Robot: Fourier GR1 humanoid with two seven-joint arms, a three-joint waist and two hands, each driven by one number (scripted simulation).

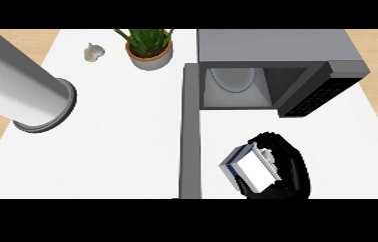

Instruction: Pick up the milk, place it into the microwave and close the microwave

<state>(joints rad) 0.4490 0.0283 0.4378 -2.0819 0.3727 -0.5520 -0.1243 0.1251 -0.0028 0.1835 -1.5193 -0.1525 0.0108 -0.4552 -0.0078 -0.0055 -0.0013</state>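
I see the milk (249,169) low in view, in front of the open microwave (275,66), with my right hand (289,161) curled around it. The microwave door (190,131) swings out to the milk's left. A potted plant (150,48) and garlic (93,52) sit beyond. My left hand doesn't show.

I am standing in a kitchen. Before me lies a white worktop (111,151) with a grey microwave (277,61) on it, door (190,131) swung open. A potted plant (150,48) and a garlic bulb (93,52) sit near the back edge.
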